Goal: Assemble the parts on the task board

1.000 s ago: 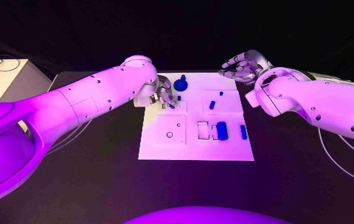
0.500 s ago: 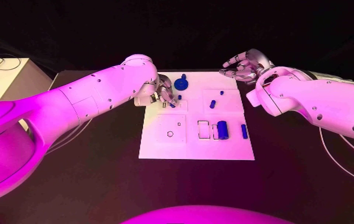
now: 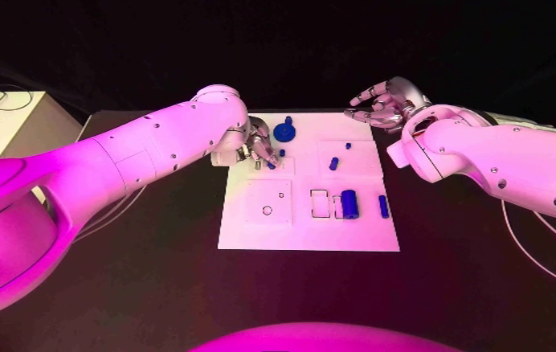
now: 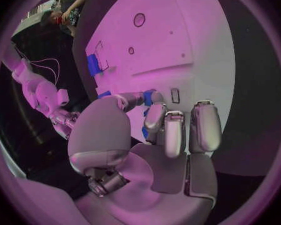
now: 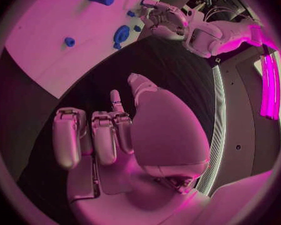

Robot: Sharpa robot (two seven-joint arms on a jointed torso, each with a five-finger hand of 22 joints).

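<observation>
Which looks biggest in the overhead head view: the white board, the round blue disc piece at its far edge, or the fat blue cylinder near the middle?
1. task board, by far the largest.
2. round blue disc and blue cylinder look about alike; I would not rank them.

A black table [image 3: 139, 288] takes up the lower part of the head view, its far edge running across behind the middle. Beyond that edge the room is dark, with no wall or window to be made out. A pale box-like cabinet [image 3: 26, 123] stands just beside the table's far left corner, with a thin dark cable [image 3: 12, 97] looped on its top. In the right wrist view a bright light strip [image 5: 270, 80] runs upright well apart from the table.
</observation>
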